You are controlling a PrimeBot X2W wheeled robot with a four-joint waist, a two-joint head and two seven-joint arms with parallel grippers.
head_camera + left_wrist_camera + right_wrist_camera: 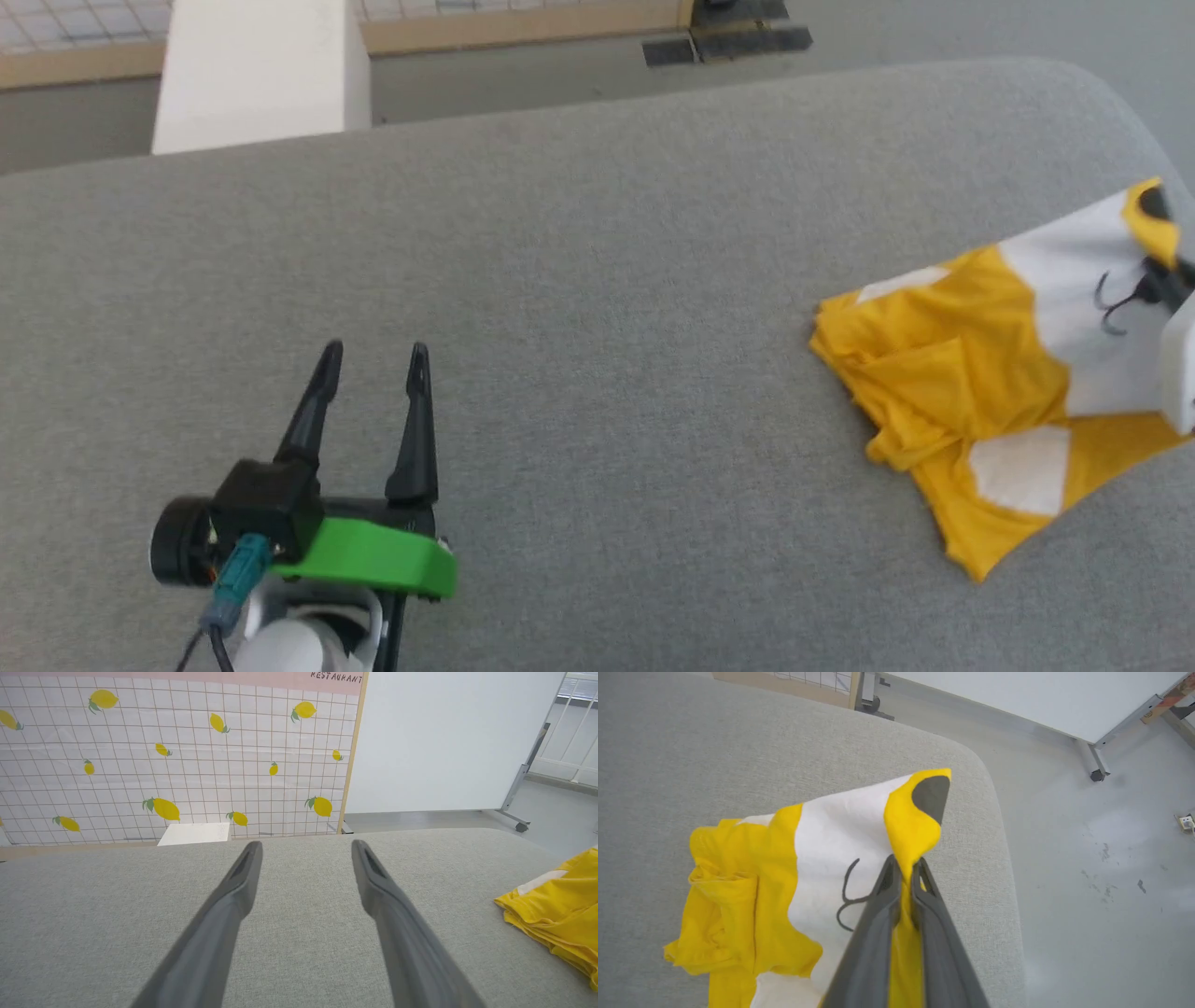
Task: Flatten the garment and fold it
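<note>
The garment [971, 383], a bright yellow T-shirt with white patches and black marks, lies crumpled at the right end of the grey padded table [597, 280]. One part of it is lifted toward the right edge. My right gripper [903, 865] is shut on a yellow fold of the garment [812, 858], with cloth pinched between its fingers. Far to the left, my left gripper [373, 359] hovers over bare table with its fingers [243, 877] spread open and nothing between them. The garment's edge [556, 914] shows at the right in the left wrist view.
The table's rounded far right corner [985, 779] is close to the garment, with grey floor beyond. A white board on wheeled legs [444, 742] and a lemon-patterned wall [177, 756] stand behind the table. A white block [257, 70] rises past the far edge.
</note>
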